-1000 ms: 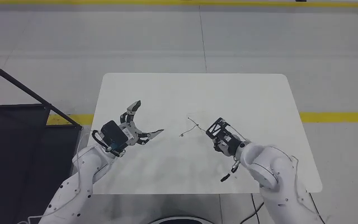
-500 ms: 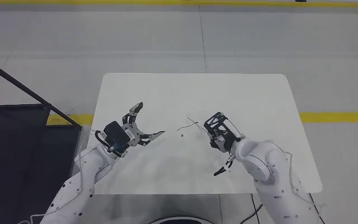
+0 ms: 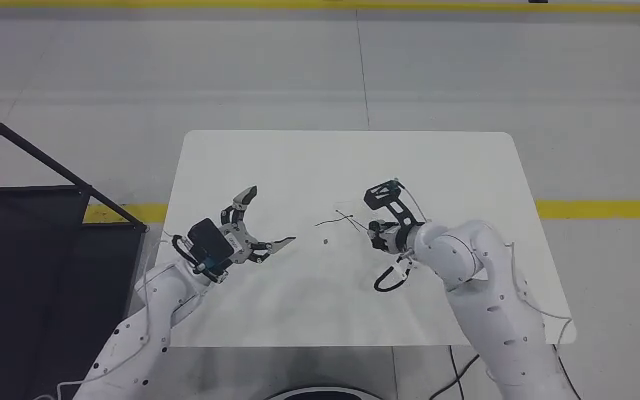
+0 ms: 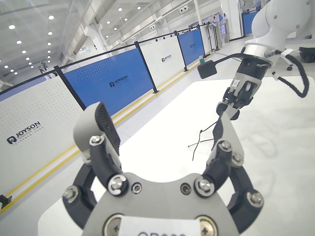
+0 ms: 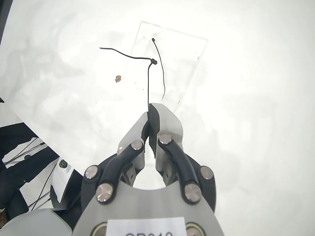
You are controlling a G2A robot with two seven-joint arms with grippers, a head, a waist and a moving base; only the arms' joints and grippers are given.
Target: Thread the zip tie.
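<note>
While the left pincer hangs over the left part of the white worktop, its jaws are spread wide and there's nothing between them. From its own wrist camera you can see both ribbed pads open in a big V, pointing across the worktop toward the other arm.

Moving toward the middle, there's the zip tie, a thin black one, sitting well apart from the left pincer and right up against the right one. The right wrist view is way clearer. The zip tie runs straight out from the fingertips to its little square head, and from the head another stretch of strap goes off sideways with a slight wave in it. Honestly can't tell if the far part is touching the worktop or floating just above it.

Just beside it is a second zip tie, lying loose in a gentle curve on a clear plastic sheet that lies flat on the worktop. There's also a small brown speck on the surface near the sheet's edge.

Then on the right, the right pincer is closed down tight, pinching the end of the first zip tie's strap between its tips, angled down at the worktop.
</note>
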